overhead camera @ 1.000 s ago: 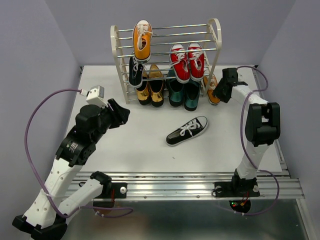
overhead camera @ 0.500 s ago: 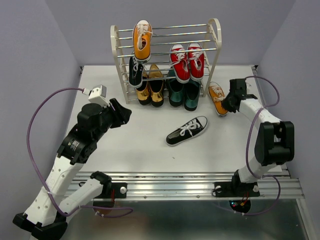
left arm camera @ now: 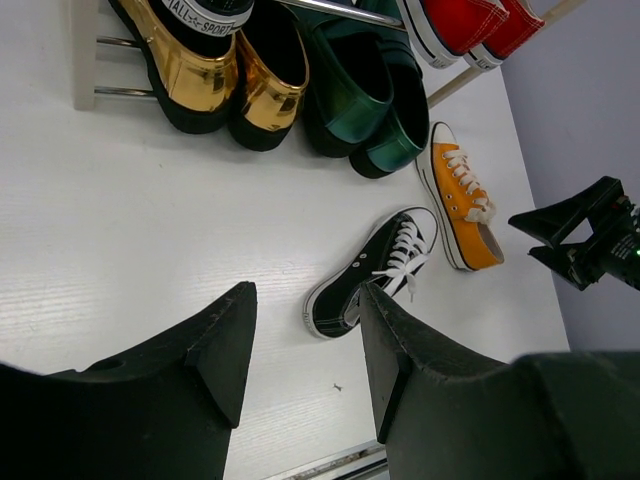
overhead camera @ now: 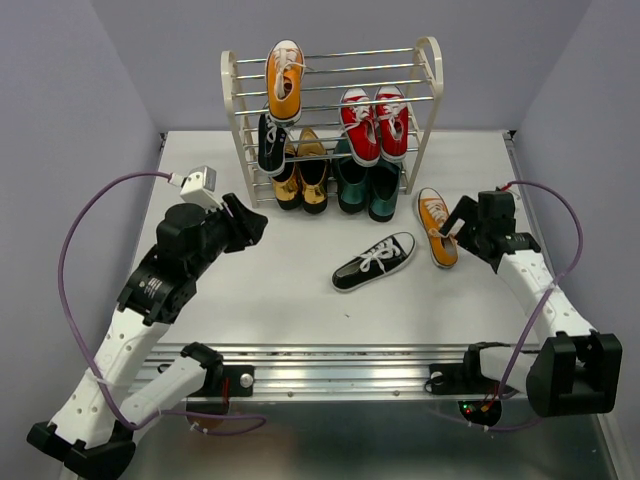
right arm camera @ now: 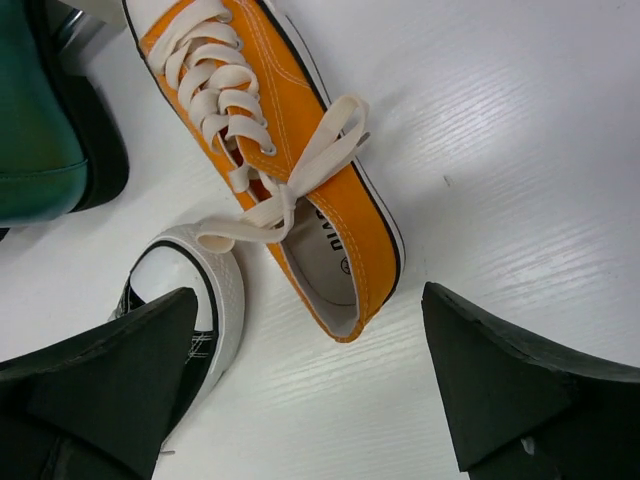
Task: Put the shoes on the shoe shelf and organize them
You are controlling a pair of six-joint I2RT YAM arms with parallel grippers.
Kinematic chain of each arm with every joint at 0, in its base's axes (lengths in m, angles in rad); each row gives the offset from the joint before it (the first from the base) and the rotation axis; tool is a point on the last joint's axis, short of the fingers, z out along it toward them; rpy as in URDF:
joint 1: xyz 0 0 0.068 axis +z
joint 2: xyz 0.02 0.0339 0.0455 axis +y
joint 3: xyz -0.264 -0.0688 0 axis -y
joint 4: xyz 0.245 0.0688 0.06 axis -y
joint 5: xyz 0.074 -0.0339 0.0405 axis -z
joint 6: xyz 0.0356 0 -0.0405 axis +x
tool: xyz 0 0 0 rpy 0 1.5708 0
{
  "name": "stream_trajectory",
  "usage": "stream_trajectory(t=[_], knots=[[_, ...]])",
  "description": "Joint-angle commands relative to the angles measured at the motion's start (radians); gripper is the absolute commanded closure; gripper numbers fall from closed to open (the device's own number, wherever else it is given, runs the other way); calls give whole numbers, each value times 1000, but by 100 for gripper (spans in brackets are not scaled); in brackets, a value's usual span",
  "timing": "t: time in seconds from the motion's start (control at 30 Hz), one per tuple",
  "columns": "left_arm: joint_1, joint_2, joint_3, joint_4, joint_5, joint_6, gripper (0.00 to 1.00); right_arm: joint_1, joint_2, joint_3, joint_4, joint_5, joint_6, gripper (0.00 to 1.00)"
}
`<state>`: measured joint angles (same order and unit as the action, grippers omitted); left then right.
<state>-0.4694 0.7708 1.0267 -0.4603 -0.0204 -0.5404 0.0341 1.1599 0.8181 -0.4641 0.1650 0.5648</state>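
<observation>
A first sneaker [overhead camera: 437,227] lies on the table [overhead camera: 300,295] just left of my right claw [overhead camera: 462,225], a second sneaker [overhead camera: 375,261] further left, both before the shelf [overhead camera: 432,70]

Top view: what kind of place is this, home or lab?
Probably a lab test cell: two robot arms bolted to a metal rail, a white table boxed in by plain walls, a shoe rack staged on it.
</observation>
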Motion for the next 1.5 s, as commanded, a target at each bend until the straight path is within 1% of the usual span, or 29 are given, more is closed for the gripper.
stream_trajectory(t=[0.0,0.17,0.23,0.4,0.57,0.8,1.0,1.2,1.3,1.47], knots=[[0,-13,-7,48,16,-4,44,-5,-26,32,-25,-12,-40,0],[0,-25,-28,57,16,-13,44,-5,-46,-7,-48,-15,-75,0],[-2,-24,-43,69,40,-15,44,-5,-39,-29,-22,-82,-75,0],[-2,11,-36,63,71,-9,44,-5,56,-62,5,-131,-46,0],[-2,35,-22,68,54,3,44,-5,89,-82,58,-151,-42,0],[0,84,-16,94,79,11,44,-5,119,-65,67,-108,-40,3],[0,107,-5,100,80,20,44,-5,159,-54,81,-125,-46,3],[-2,111,12,100,66,31,45,-5,156,-51,82,-107,-43,0],[0,124,12,103,77,30,45,-5,152,-48,79,-84,-43,0],[-2,128,1,112,89,23,46,-5,158,-54,79,-87,-45,0]])
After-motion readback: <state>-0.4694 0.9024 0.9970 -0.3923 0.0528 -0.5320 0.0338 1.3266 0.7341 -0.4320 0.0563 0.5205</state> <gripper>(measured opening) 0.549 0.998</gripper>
